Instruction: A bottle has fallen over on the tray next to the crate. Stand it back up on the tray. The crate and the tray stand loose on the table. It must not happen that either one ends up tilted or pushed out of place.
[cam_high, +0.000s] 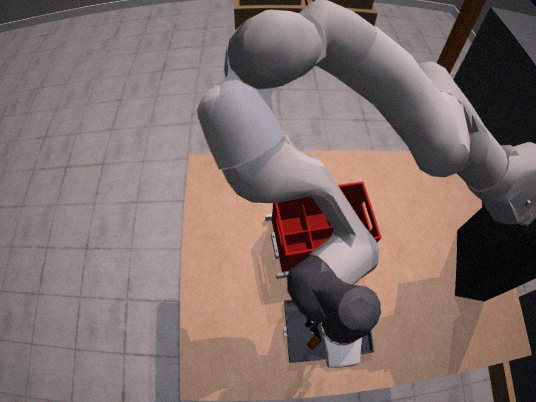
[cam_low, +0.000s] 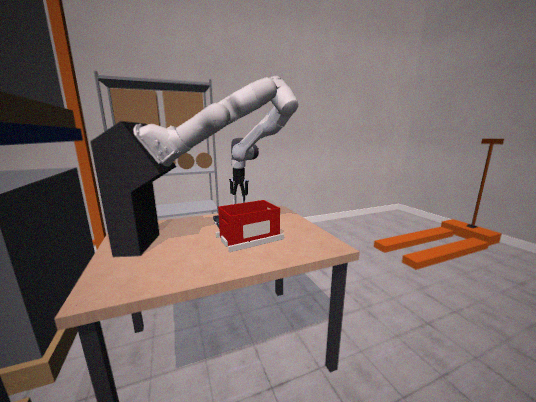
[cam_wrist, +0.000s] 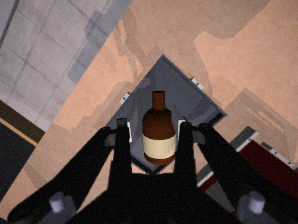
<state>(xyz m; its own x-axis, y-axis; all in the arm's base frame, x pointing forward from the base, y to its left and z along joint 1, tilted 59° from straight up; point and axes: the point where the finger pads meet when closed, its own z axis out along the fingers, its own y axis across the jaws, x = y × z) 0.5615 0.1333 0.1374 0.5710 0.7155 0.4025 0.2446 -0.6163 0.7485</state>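
Observation:
A brown bottle (cam_high: 314, 342) (cam_wrist: 159, 119) with a cream label lies on its side on the dark grey tray (cam_high: 299, 320) (cam_wrist: 162, 72). In the wrist view its neck points to the top of the picture, away from the gripper's palm. My gripper (cam_low: 240, 196) (cam_wrist: 154, 113) is partly open and empty, pointing down above the tray. In the wrist view the bottle's body shows between the two fingers, lower than the fingertips. In the top view the arm covers part of the tray and most of the gripper; in the exterior view the crate hides the bottle.
The red crate (cam_high: 295, 260) (cam_low: 232, 230) (cam_wrist: 267, 167) with compartments stands beside the tray, its walls higher than the tray's rim. Pale brackets (cam_high: 275, 245) (cam_low: 255, 243) sit along the crate's side, and small ones (cam_wrist: 196, 83) at the tray's edges. The table's edge runs beyond the tray.

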